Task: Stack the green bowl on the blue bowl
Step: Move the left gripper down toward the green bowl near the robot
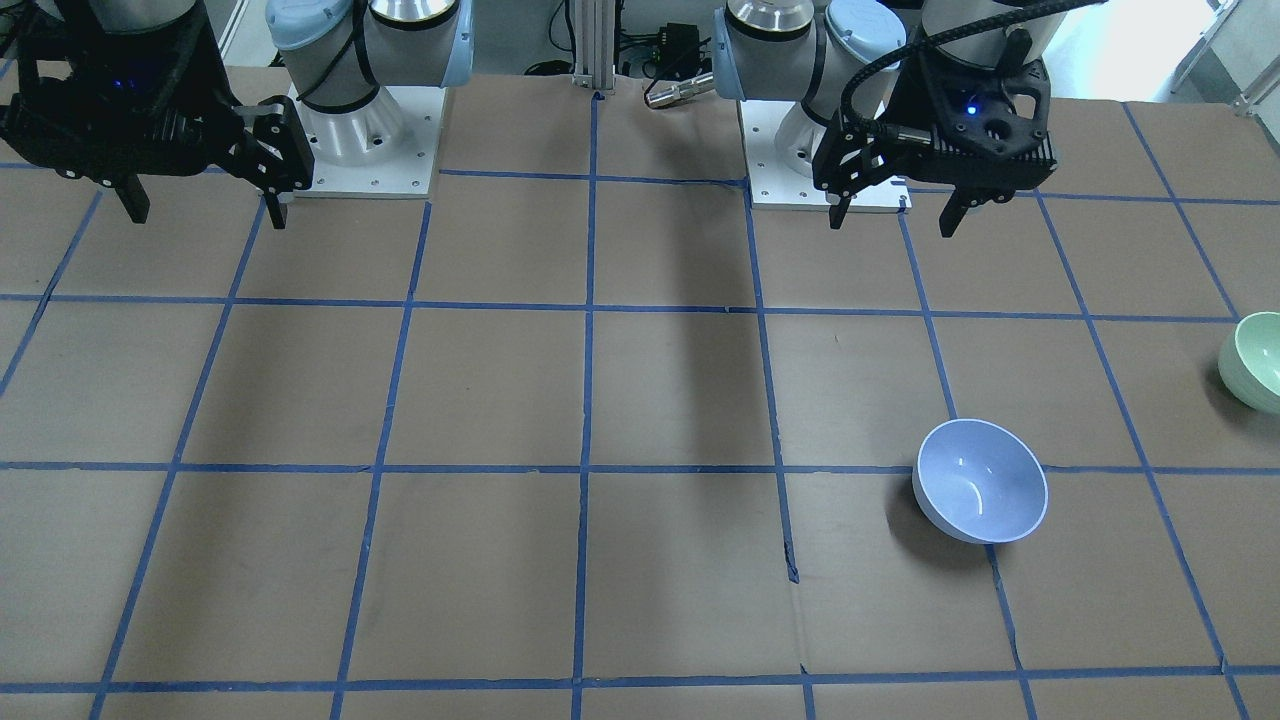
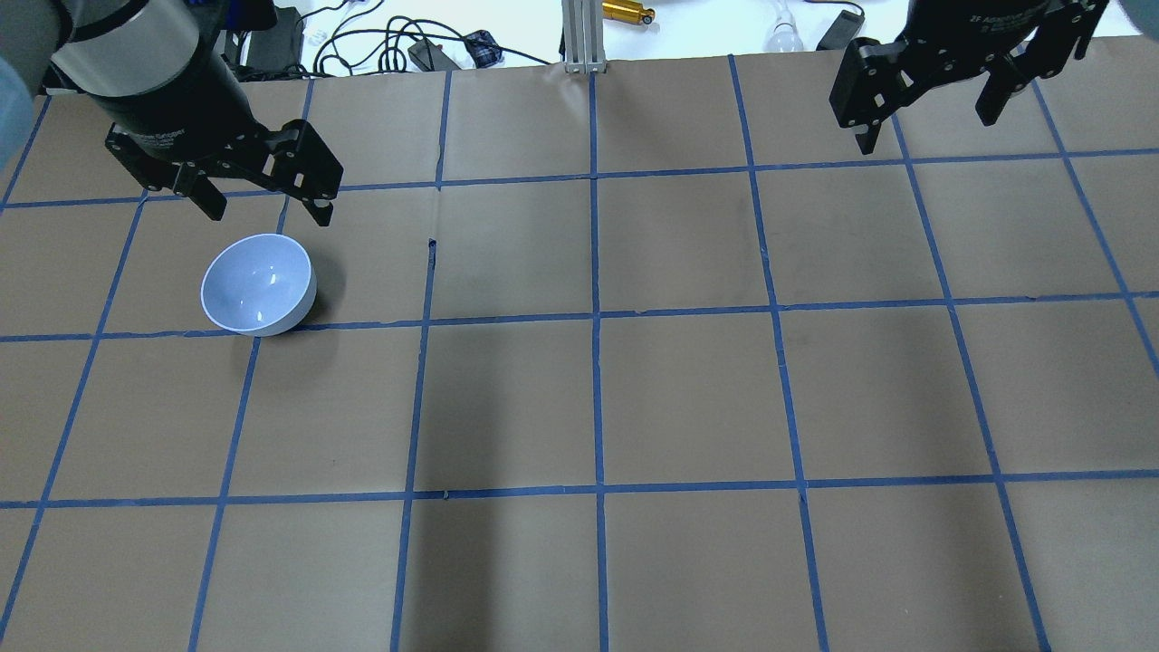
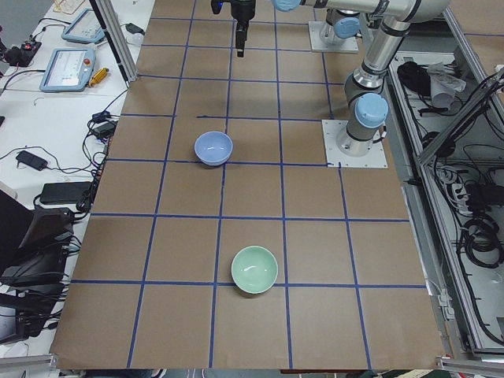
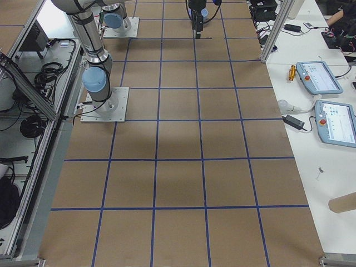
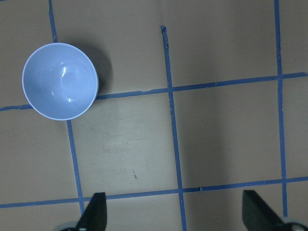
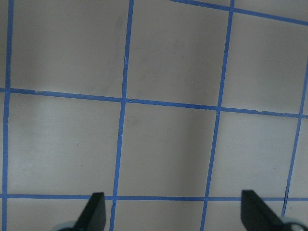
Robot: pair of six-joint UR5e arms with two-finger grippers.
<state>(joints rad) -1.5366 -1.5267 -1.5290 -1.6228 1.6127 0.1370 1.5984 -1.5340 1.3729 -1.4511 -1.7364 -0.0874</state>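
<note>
The blue bowl point(image 1: 980, 480) stands upright and empty on the table, on my left side; it also shows in the overhead view point(image 2: 258, 285), the exterior left view point(image 3: 213, 147) and the left wrist view point(image 5: 60, 81). The green bowl point(image 1: 1255, 360) stands upright farther toward the table's left end, cut off by the view's edge; the exterior left view shows it whole point(image 3: 254, 269). It is out of the overhead view. My left gripper point(image 2: 267, 208) point(image 1: 895, 215) point(image 5: 175, 214) is open and empty, high above the table near the blue bowl. My right gripper point(image 2: 928, 122) point(image 1: 205, 210) point(image 6: 173, 214) is open and empty, high over the right side.
The table point(image 2: 598, 407) is brown paper with a blue tape grid. The two arm bases point(image 1: 365, 150) point(image 1: 800, 165) stand at the robot's edge. An aluminium post point(image 2: 584, 36) and cables stand at the far edge. Teach pendants point(image 4: 322, 78) lie on a side table.
</note>
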